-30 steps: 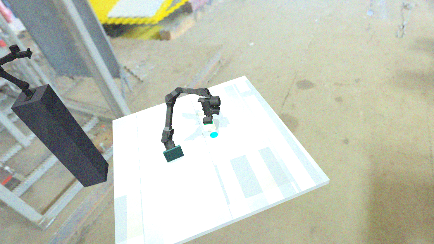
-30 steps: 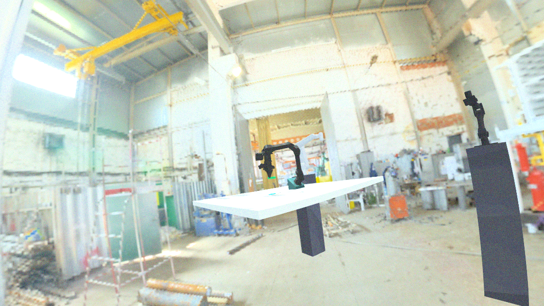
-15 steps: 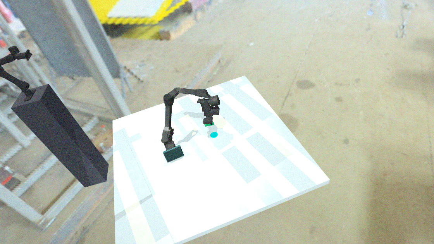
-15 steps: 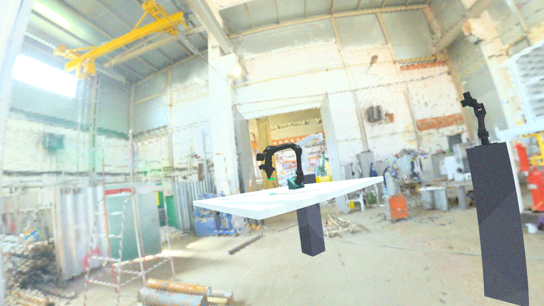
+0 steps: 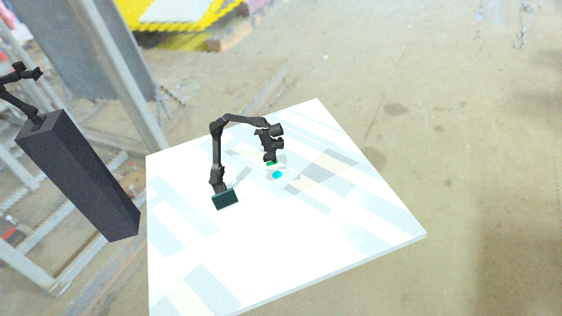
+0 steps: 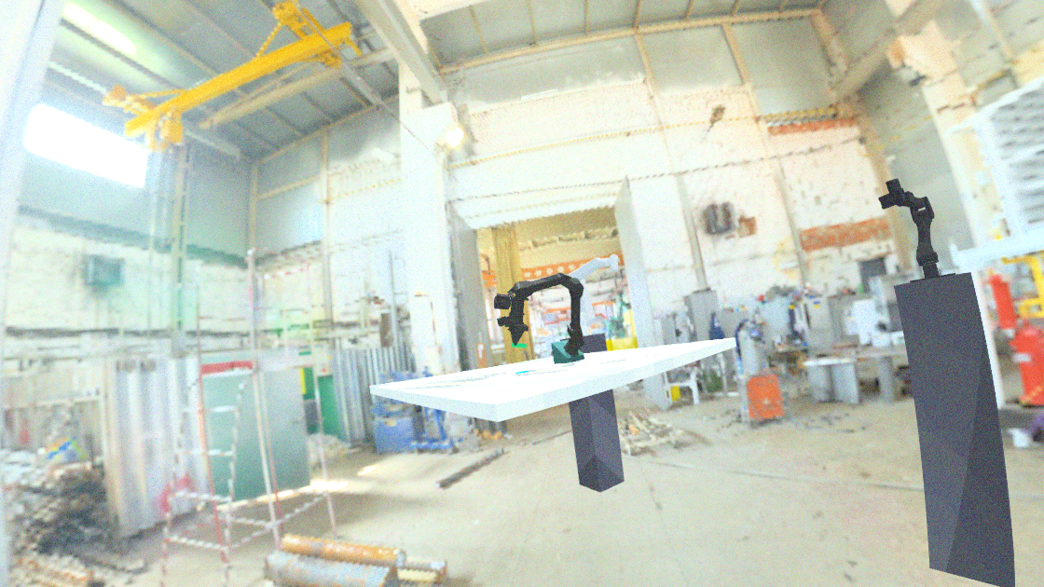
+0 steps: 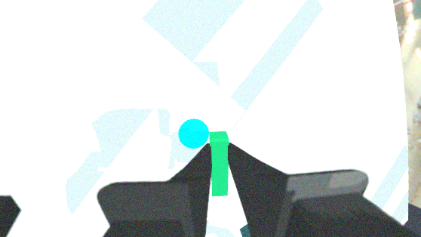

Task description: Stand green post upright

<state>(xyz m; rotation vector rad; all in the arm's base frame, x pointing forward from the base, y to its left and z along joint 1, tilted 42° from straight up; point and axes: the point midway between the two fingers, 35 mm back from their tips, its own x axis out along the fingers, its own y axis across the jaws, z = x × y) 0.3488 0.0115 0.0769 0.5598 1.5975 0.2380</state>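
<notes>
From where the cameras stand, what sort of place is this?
Most likely an industrial workshop hall: a yellow overhead crane under a high roof, worn brick walls, and a stained concrete floor around the white table.

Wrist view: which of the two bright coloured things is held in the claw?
The green post, clamped in the claw; the cyan circle lies flat on the table.
</notes>
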